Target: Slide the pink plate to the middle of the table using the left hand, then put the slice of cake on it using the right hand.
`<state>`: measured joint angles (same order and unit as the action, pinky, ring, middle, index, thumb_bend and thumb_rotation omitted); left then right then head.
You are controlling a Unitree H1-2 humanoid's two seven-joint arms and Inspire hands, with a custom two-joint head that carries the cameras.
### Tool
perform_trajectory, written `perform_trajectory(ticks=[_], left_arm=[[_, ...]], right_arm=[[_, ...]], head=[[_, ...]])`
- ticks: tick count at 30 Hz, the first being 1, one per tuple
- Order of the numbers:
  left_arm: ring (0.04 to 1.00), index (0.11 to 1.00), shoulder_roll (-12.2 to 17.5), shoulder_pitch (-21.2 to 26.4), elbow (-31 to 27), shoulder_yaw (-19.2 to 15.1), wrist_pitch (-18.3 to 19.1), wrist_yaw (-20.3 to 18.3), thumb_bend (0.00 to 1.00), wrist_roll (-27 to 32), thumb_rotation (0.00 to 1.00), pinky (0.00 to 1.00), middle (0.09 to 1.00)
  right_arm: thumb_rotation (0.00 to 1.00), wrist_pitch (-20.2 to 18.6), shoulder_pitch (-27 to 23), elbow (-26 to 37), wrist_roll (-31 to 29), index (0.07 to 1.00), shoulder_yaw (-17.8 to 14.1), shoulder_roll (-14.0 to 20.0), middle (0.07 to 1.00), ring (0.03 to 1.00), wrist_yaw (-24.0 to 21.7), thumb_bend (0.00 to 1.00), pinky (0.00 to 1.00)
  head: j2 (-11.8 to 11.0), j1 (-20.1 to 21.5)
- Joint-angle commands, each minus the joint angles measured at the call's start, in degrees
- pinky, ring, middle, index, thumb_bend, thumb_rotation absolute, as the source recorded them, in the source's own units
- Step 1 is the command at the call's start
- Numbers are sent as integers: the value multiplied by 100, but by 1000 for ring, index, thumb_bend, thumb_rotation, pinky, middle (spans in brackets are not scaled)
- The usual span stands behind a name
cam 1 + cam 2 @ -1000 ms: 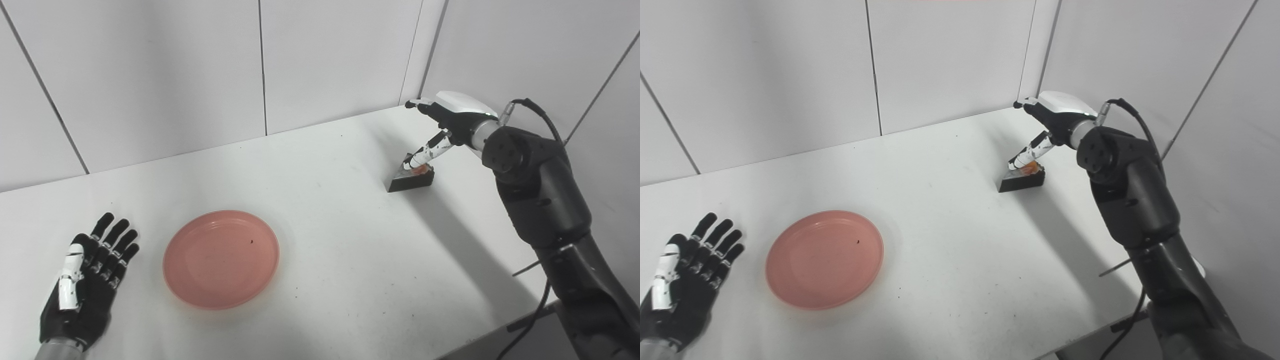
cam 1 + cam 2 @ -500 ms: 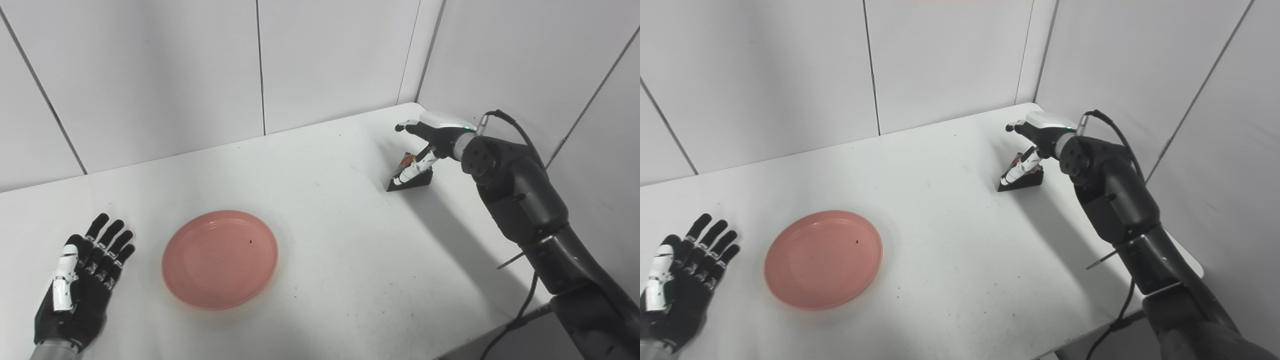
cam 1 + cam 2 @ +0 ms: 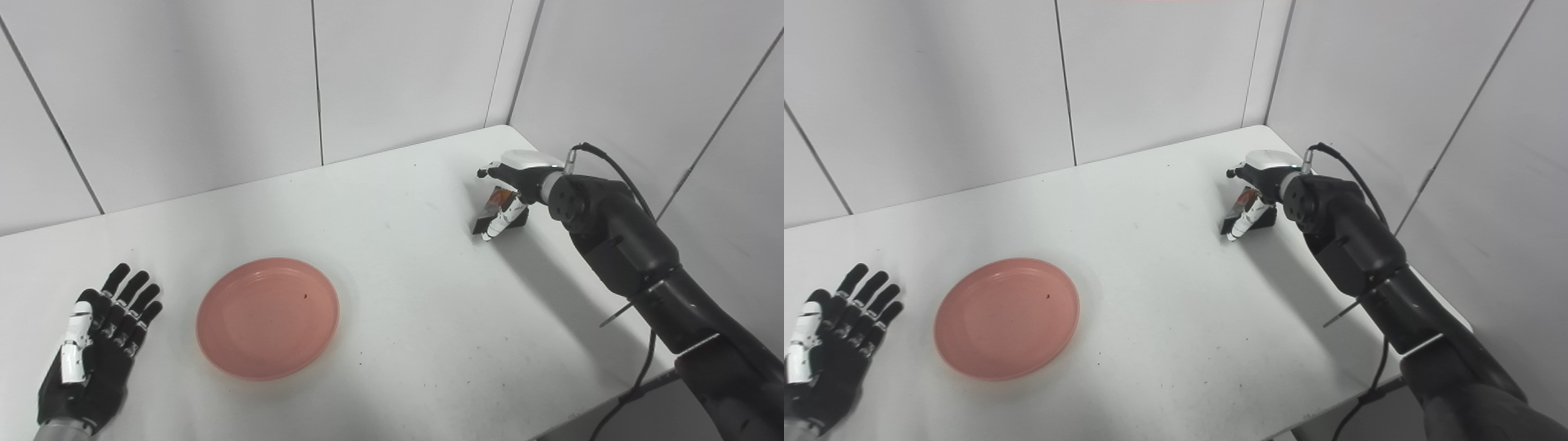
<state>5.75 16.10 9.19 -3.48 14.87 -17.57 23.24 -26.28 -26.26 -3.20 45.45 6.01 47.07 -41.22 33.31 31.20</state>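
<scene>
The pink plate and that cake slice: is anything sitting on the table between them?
Nothing: between plate and cake both views show only bare white table.

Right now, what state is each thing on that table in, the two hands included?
Pink plate: empty, flat on the table, left of its middle.
Slice of cake: flat on the table at the far right, off the plate.
Right hand: down on the cake, fingers around it; a firm hold can't be confirmed.
Left hand: open, fingers spread, flat beside the plate, not touching it.
Table: white, with small dark specks.
</scene>
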Motion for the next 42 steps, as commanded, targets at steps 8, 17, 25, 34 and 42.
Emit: perform_trajectory(ticks=[8,17,25,34,42], left_arm=[[936,938,101,-188,-49,47,363,49,372,-59,1000,966,942],[933,937,127,-220,-102,54,351,16,378,-76,1000,963,939],[929,935,153,-232,-174,69,395,35,381,-69,1000,959,935],[928,936,163,-239,-211,82,397,55,384,-73,1000,957,935],[927,933,158,-242,-261,91,436,57,386,-54,1000,951,933]], right_arm=[[318,218,-275,-69,20,892,105,390,958,945,434,1000,776],[261,362,-328,-295,51,868,272,398,946,924,677,993,749],[233,451,-431,-503,-46,860,345,338,936,898,739,949,730],[119,559,-581,-729,-111,830,466,253,914,910,870,874,773],[12,681,-625,-1101,-233,754,485,146,818,779,1283,796,681]], head=[[93,-33],[152,-44],[235,-47],[284,-67],[296,-69]])
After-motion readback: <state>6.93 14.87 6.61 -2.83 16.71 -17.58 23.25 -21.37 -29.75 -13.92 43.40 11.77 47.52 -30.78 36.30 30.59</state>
